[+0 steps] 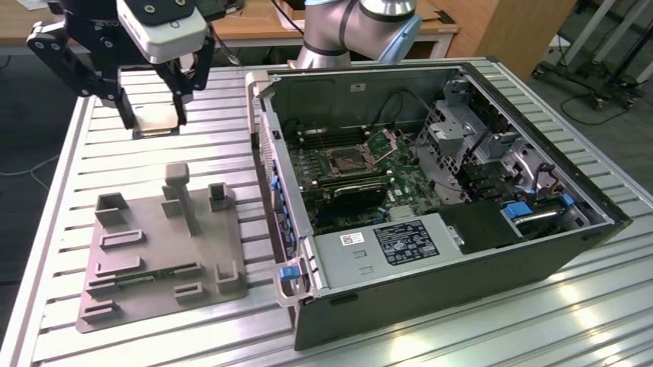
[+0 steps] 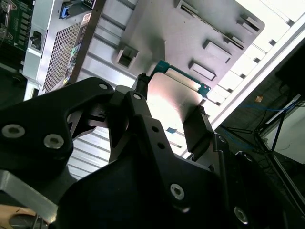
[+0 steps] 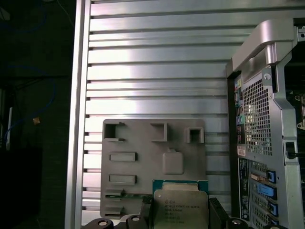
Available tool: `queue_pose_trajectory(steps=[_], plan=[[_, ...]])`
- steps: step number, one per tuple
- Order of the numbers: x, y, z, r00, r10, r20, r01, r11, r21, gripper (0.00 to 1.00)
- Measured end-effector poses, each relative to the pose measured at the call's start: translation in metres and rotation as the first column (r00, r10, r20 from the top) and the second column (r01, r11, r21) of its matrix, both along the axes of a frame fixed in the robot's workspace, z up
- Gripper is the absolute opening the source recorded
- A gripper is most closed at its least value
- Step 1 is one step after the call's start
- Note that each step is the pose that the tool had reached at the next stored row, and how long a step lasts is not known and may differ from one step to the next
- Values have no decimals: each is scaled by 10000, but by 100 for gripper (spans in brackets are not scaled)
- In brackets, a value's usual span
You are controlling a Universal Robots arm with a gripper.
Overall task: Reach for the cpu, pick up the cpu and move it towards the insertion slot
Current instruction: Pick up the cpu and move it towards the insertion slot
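My gripper (image 1: 155,116) is shut on the cpu (image 1: 158,122), a flat square chip with a pale metal face. It holds the chip in the air over the far part of the slatted table, toward the exterior view's left. In both wrist views the black fingers (image 2: 198,126) clamp two opposite edges of the cpu (image 2: 169,100) (image 3: 181,207), whose green rim shows. The insertion slot (image 1: 342,162) lies inside the open computer case, with its metal bracket (image 1: 393,141) hinged up. It is well off to the exterior view's right of the chip.
A grey plastic tray (image 1: 204,252) with raised posts and recesses lies on the table below the gripper, with a green memory strip (image 1: 153,274) in it. The open case's side wall (image 1: 268,153) stands between the gripper and the motherboard. The table's edge (image 3: 78,119) borders dark floor.
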State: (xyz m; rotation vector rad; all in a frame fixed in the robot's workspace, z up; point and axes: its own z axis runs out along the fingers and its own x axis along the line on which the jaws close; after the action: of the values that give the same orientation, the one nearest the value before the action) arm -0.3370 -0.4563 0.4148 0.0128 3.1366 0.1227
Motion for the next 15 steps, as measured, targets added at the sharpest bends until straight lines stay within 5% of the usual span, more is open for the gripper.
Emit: queue_pose_trajectory(steps=[15], plan=[[48, 0, -5, 10000, 0, 0, 0, 10000, 0, 54]])
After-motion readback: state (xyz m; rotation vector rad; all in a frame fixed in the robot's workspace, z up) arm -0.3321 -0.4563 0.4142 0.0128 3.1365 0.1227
